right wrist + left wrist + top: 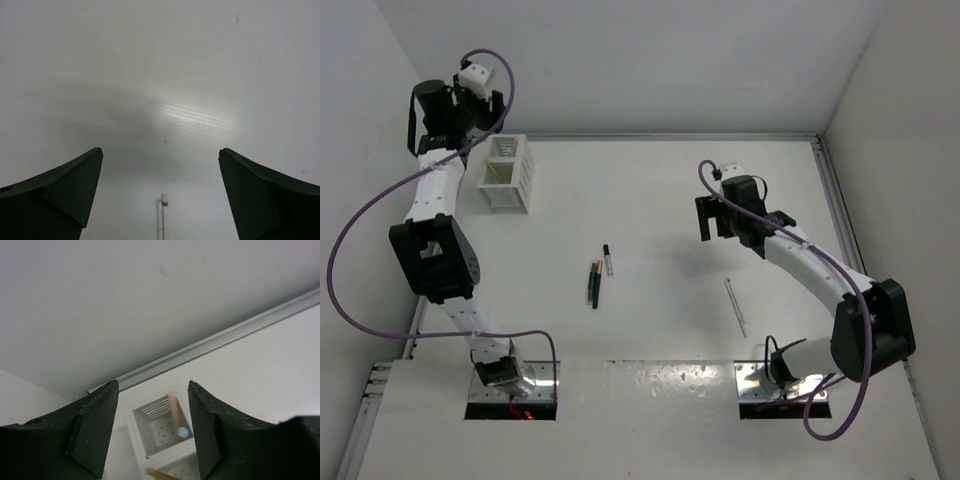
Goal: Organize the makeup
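My left end effector [152, 400] hangs part-open and empty above the white box [141, 432], which holds what looks like a pink stick [173, 405]. My right end effector [160, 165] gapes wide, empty.

White slatted box [505, 198] stands on table [670, 200], far-left.

The tabletop [660, 190] is smooth and white with a soft sheen, and it catches a streaked glare. The left tool [152, 386] and right tool [161, 151] have matt black plastic fingers [90, 430], faintly speckled. The box [506, 175] looks like white plastic, slatted, with a perforated floor. The rail [215, 342] is satin metal. The clear stick [161, 220] looks glossy. The cables [332, 268] are smooth and purple.
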